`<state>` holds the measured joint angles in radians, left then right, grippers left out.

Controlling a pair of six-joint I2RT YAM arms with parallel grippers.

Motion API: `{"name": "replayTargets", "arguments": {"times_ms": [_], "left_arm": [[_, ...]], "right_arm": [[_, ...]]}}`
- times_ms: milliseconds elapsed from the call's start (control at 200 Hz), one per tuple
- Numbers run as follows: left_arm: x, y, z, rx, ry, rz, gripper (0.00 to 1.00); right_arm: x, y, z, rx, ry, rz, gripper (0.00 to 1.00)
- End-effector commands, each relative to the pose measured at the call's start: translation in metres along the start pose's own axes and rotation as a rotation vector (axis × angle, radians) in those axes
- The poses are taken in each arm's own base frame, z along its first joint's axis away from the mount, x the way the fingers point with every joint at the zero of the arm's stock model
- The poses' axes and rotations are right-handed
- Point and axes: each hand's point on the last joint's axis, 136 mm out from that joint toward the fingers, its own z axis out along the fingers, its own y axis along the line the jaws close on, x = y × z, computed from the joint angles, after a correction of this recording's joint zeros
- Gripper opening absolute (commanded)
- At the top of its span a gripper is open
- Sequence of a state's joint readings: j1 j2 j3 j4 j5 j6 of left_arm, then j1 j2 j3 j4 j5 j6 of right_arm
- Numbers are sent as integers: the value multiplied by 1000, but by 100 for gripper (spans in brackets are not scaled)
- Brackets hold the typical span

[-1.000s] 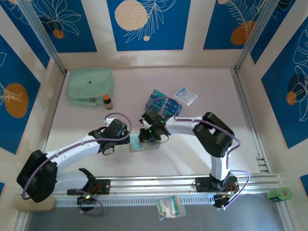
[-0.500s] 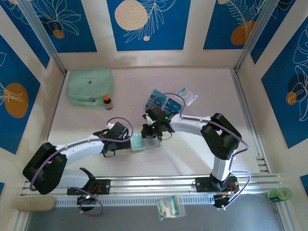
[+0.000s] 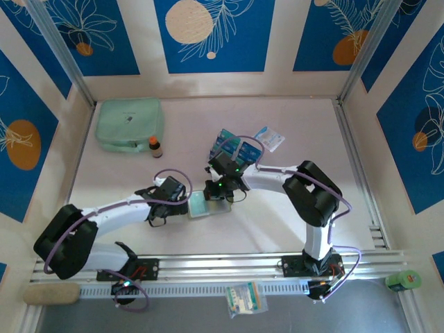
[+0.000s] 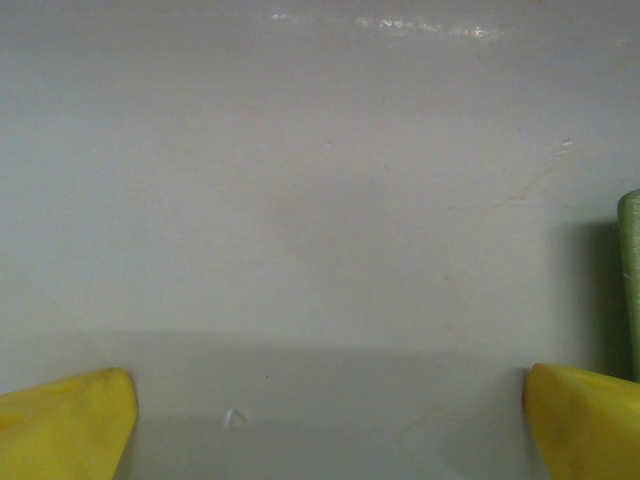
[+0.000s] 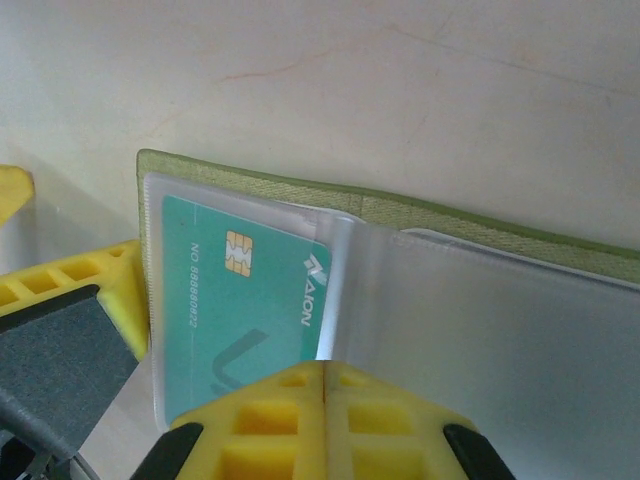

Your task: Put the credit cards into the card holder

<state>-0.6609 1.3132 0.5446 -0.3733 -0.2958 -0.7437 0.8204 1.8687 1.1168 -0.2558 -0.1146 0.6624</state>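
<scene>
The olive-green card holder (image 3: 207, 209) lies open mid-table, its edge (image 5: 450, 222) running across the right wrist view. A teal credit card (image 5: 235, 290) with a gold chip sits inside its left clear pocket. My right gripper (image 5: 325, 375) is shut, fingertips pressed together over the fold between the two pockets, its thin clear plastic pinched between them. More credit cards (image 3: 230, 144) lie stacked behind the right gripper (image 3: 217, 193). My left gripper (image 4: 325, 415) is open and low over the table, the holder's green edge (image 4: 630, 280) just by its right finger (image 4: 585, 420). From above the left gripper (image 3: 184, 202) is at the holder's left side.
A mint-green zip pouch (image 3: 130, 123) lies at the back left with a small brown bottle (image 3: 155, 146) beside it. A white-and-blue packet (image 3: 268, 137) lies right of the card stack. A small packet (image 3: 245, 298) sits below the front rail.
Over the last second the left arm has dropped lower and drawn in beside the holder. The right gripper shifted slightly back and right, staying shut. Little has moved in the last half second.
</scene>
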Motion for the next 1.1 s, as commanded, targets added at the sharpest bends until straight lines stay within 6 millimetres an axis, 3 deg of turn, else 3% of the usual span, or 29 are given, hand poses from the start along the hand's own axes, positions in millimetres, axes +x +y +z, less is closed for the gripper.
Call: {"name": "replayTargets", "arguments": {"times_ms": [0,315,590,900,1095], "left_arm": [[5,0,7,6,21,-14,100],[6,1,8,5,20,-13,100],[6,1,8,6,19,-12,100],[4,0,5,17,9,-18,100],[1,-1,-1,30,-2,-27,100]], "right_arm": [[-3,13,4,-34,15,-8,2],[1,18,18,-36,51,-18,2],[1,26,17,-53,54,-17,1],[-12,45,-25,-90,-25,-55,3],[-19,27,-58,-44,-102,-49,10]]}}
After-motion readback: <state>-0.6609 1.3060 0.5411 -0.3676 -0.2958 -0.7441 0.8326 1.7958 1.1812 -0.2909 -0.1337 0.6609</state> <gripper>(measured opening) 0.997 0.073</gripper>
